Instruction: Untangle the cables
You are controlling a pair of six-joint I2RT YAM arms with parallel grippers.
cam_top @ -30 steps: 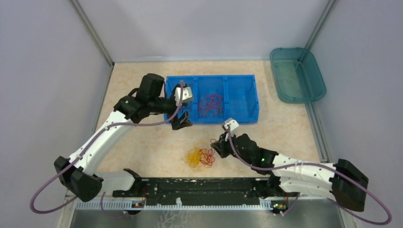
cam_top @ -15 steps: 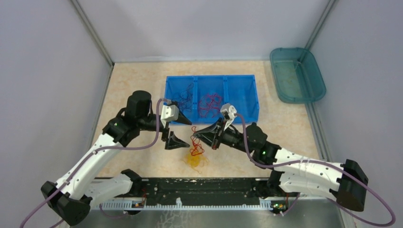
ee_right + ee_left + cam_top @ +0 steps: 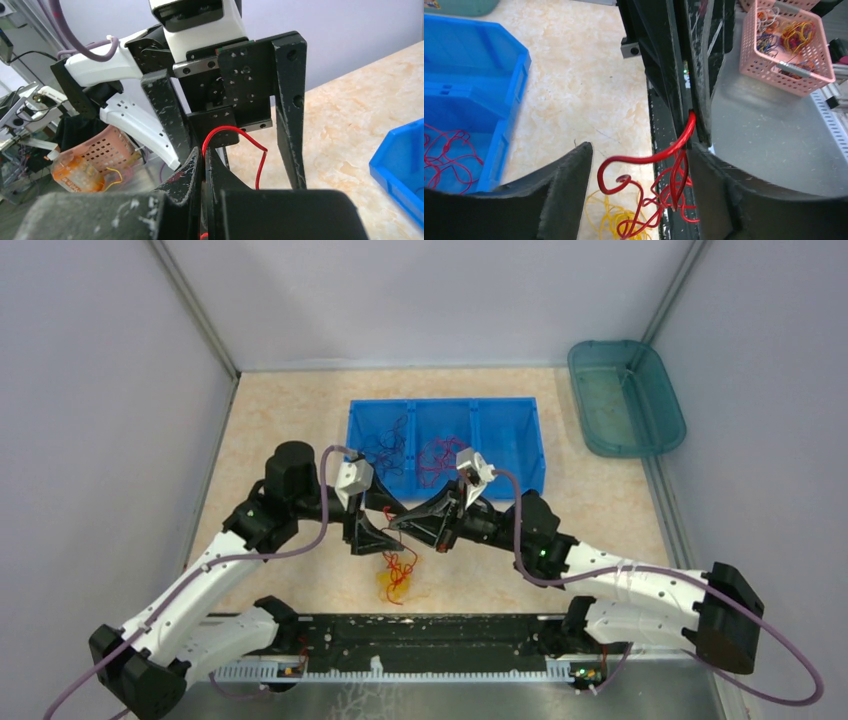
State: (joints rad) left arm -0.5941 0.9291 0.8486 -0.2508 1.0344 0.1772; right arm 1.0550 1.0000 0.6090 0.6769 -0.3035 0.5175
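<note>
My right gripper [image 3: 205, 150] is shut on a red cable [image 3: 236, 132] and holds it above the table. In the top view the red cable [image 3: 400, 562] hangs from the right gripper [image 3: 405, 523] down to a yellow cable [image 3: 388, 584] lying on the table. My left gripper [image 3: 372, 524] faces the right one tip to tip. In the left wrist view the left gripper [image 3: 639, 150] is open, with the red cable [image 3: 649, 161] curling between its fingers [image 3: 559, 192] and touching neither. The yellow cable [image 3: 616, 220] lies below.
A blue three-part bin [image 3: 515, 410] behind the grippers holds dark cables [image 3: 385, 445] in its left part and red cables [image 3: 441, 460] in the middle. A teal tray [image 3: 626, 395] sits at the back right. A pink basket [image 3: 786, 45] of cables stands off the table.
The right gripper lifted the red cable off the pile and moved left. The left gripper came back from the bin to meet it, and its jaws narrowed a little around the cable.
</note>
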